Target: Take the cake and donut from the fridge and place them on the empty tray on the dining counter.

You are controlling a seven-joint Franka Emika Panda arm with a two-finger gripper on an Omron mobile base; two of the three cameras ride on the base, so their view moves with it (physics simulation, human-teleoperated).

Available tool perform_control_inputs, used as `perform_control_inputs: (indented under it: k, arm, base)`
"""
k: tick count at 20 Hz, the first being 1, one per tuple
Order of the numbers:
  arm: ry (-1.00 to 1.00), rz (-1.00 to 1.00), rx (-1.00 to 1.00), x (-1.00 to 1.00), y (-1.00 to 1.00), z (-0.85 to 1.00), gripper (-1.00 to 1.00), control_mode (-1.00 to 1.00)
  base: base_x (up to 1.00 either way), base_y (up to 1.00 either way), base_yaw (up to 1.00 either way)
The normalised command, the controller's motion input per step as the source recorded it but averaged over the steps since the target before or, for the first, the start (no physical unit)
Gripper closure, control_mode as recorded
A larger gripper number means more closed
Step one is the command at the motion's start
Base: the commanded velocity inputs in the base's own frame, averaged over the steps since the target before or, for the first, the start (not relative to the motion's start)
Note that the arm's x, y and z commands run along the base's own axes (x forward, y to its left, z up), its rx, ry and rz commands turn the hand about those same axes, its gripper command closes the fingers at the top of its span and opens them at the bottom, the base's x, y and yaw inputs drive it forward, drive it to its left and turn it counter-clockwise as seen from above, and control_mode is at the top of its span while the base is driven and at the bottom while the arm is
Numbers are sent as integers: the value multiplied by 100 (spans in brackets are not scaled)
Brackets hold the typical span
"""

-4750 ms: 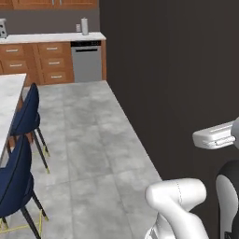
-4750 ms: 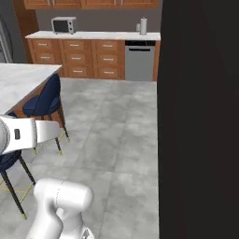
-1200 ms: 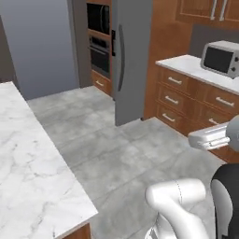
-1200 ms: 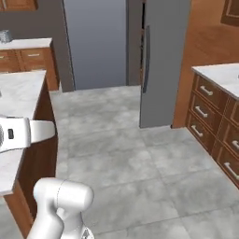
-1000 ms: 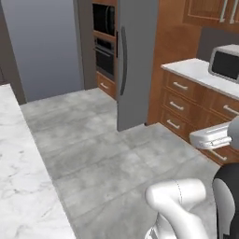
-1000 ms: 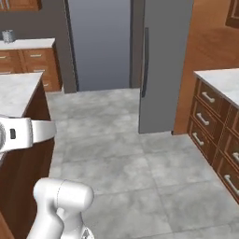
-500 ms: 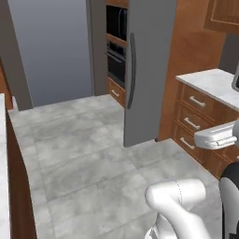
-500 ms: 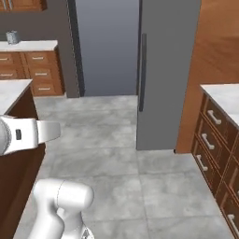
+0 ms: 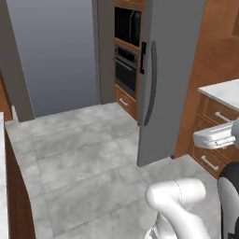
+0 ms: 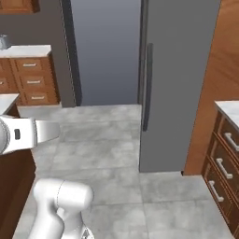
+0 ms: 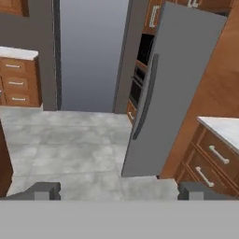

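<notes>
The fridge (image 9: 177,79) stands tall and grey with a long dark vertical handle (image 9: 151,84). It also rises at the right of centre in the right base view (image 10: 182,84) and in the hand view (image 11: 182,88). One of its doors stands open, but the cake and donut are hidden. My gripper (image 11: 119,191) is open, its two dark fingertips (image 11: 42,191) set wide apart with nothing between them. It points at the floor in front of the fridge. A corner of the dining counter (image 10: 7,99) shows at the left. The tray is out of view.
A black built-in oven and microwave (image 9: 128,56) sit in wood cabinetry just past the fridge. Wooden drawers under a pale top stand to the fridge's right (image 10: 226,154), and more at the far left (image 10: 28,77). Grey floor tiles (image 9: 84,158) lie open before the fridge.
The whole picture has shifted: the base has moved towards the fridge, which is now larger and nearer. The dining counter has slid off to the left. The gripper stays open.
</notes>
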Motion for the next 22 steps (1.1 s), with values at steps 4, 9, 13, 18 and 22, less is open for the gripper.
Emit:
perform_control_inputs:
  k: [4, 9, 13, 18, 22]
  arm:
    - [0, 0, 0, 0, 0, 0, -100, 100]
    - [0, 0, 0, 0, 0, 0, -100, 100]
    - [0, 0, 0, 0, 0, 0, -100, 100]
    - [0, 0, 0, 0, 0, 0, -100, 100]
    - [0, 0, 0, 0, 0, 0, -100, 100]
  base:
    - [100, 16, -6]
    - [100, 21, -6]
    - [100, 23, -7]
    - [100, 18, -8]
    - [100, 5, -10]
